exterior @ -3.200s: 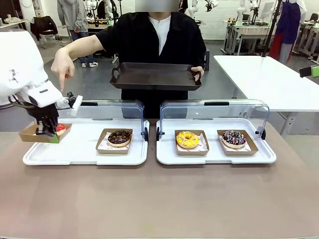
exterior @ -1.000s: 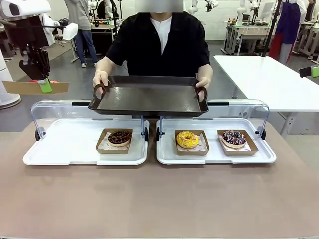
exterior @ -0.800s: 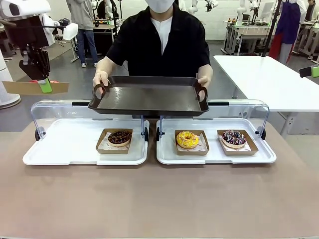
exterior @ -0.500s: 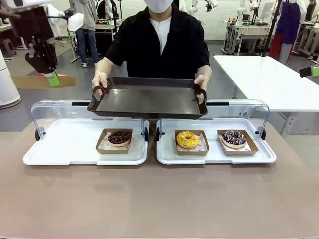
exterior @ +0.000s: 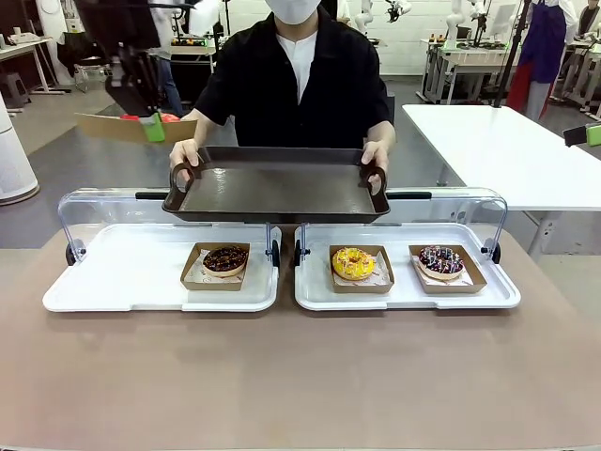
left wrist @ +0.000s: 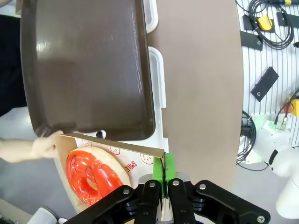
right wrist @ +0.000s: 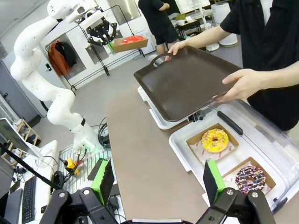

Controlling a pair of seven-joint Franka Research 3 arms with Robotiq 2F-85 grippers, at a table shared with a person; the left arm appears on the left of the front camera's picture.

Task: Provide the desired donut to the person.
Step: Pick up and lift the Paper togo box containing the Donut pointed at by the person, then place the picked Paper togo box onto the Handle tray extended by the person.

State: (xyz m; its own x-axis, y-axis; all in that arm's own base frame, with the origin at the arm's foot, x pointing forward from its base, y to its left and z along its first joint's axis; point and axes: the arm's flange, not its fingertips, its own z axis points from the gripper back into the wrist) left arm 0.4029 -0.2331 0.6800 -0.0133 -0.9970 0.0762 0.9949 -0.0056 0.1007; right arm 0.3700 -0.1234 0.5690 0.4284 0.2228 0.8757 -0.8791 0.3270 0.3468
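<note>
My left gripper [exterior: 150, 124] is shut on the rim of a cardboard tray [exterior: 131, 128] that carries a red glazed donut [left wrist: 91, 175]. It hangs high at the left, just beside the person's [exterior: 296, 75] right-hand-side grip on the dark brown serving tray [exterior: 277, 188]. In the left wrist view the green pads [left wrist: 169, 164] pinch the cardboard edge, and the serving tray [left wrist: 86, 65] lies just beyond it. My right gripper [right wrist: 159, 182] stands open with nothing between its fingers, well back from the table's donuts.
Two white trays [exterior: 150, 282] with raised clear lids stand on the table. A chocolate donut [exterior: 225, 260] sits in the left one; a yellow donut [exterior: 353, 263] and a dark sprinkled donut [exterior: 440, 260] sit in the right one. A white table [exterior: 507, 150] stands at the far right.
My left gripper has carried the red donut up off the white tray and then rightward, toward the serving tray. The person stopped pointing and holds the tray out lower with both hands.
</note>
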